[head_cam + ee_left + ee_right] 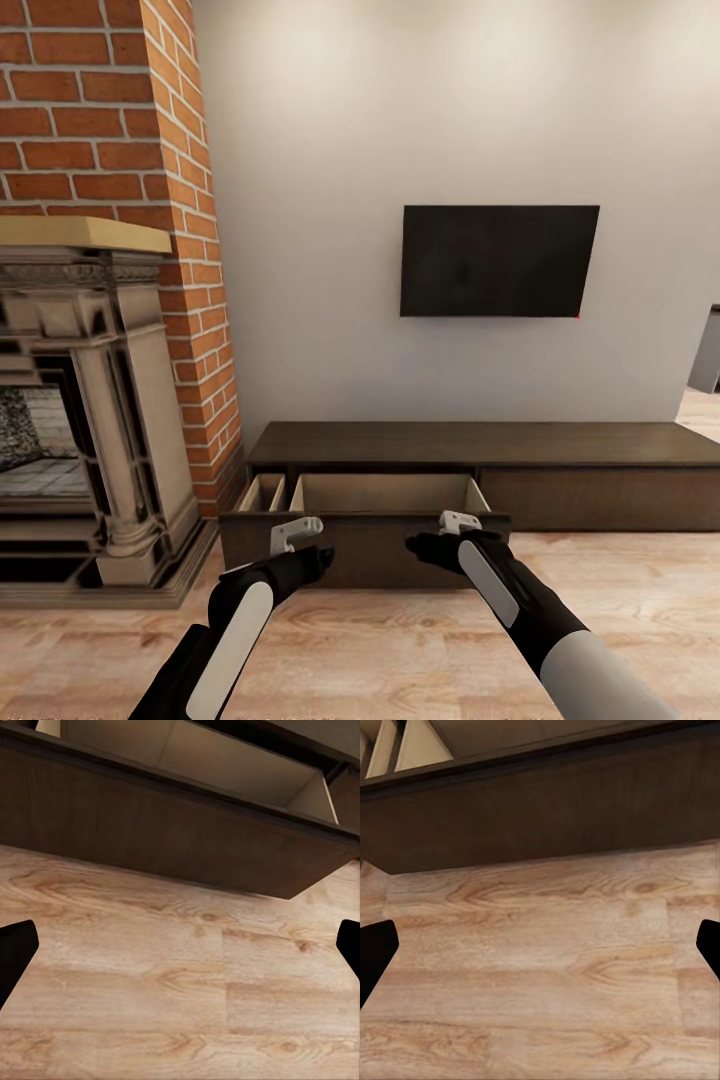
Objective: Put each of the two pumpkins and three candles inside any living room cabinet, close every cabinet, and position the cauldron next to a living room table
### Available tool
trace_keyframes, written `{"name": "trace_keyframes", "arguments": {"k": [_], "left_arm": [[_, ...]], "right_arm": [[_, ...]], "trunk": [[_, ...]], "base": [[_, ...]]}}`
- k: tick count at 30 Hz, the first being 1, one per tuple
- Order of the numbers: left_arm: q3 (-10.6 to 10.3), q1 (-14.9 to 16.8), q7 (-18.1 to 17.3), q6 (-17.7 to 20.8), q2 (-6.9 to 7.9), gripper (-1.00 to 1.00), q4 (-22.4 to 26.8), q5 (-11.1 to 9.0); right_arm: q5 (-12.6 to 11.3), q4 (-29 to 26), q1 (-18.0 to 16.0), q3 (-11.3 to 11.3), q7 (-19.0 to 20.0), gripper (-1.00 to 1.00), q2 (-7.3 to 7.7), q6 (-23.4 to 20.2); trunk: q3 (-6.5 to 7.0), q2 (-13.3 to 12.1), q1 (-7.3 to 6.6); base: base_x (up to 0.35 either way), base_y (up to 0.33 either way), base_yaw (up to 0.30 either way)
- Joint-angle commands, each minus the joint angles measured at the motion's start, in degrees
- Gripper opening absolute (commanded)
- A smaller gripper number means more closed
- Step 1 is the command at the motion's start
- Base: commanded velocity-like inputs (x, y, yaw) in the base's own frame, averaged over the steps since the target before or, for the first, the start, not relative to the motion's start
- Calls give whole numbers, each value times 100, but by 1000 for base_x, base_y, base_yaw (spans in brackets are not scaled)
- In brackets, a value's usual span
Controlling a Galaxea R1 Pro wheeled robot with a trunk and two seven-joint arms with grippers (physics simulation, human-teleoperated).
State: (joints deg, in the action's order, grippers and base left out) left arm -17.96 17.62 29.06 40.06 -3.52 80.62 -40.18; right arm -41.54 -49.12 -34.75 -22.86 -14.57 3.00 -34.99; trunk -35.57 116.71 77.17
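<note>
The long low dark-brown cabinet (480, 445) stands against the white wall. Its left drawer (385, 492) is pulled out, and the pale inside looks empty. My left gripper (296, 535) hangs just before the drawer front (172, 832), open, with only floor between its fingers (15, 952). My right gripper (455, 522) is at the same front (555, 810), near its right end, also open over bare floor. The pumpkins, candles, cauldron and table are out of view.
A stone fireplace (90, 400) with a brick chimney (110, 110) stands at the left, its hearth close to the drawer's left end. A black TV (498, 260) hangs on the wall above the cabinet. Wood floor (400, 650) stretches in front of me.
</note>
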Motion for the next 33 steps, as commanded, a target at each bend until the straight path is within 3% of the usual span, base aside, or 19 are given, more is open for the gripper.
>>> {"name": "trace_keyframes", "arguments": {"k": [1, 14, 23, 33], "left_arm": [[-5, 5, 57, 5, 0, 100, 5, -57], [2, 5, 77, -58, 16, 100, -50, 22], [3, 5, 104, -192, 18, 100, -125, 111], [-69, 5, 116, -1075, -7, 100, -713, 934]], "right_arm": [[-58, -10, -6, -23, -52, 100, 7, -3], [-53, -11, -6, -21, -36, 100, 6, 43], [-33, -6, -6, -72, -33, 100, 7, 719], [13, 96, -4, -110, -39, 100, 6, 1416]], "trunk": [[-25, 45, 22], [-259, 566, 307], [-420, 927, 505], [-600, 1328, 725]], "base": [[0, 0, 0], [0, 0, 0], [0, 0, 0], [0, 0, 0]]}}
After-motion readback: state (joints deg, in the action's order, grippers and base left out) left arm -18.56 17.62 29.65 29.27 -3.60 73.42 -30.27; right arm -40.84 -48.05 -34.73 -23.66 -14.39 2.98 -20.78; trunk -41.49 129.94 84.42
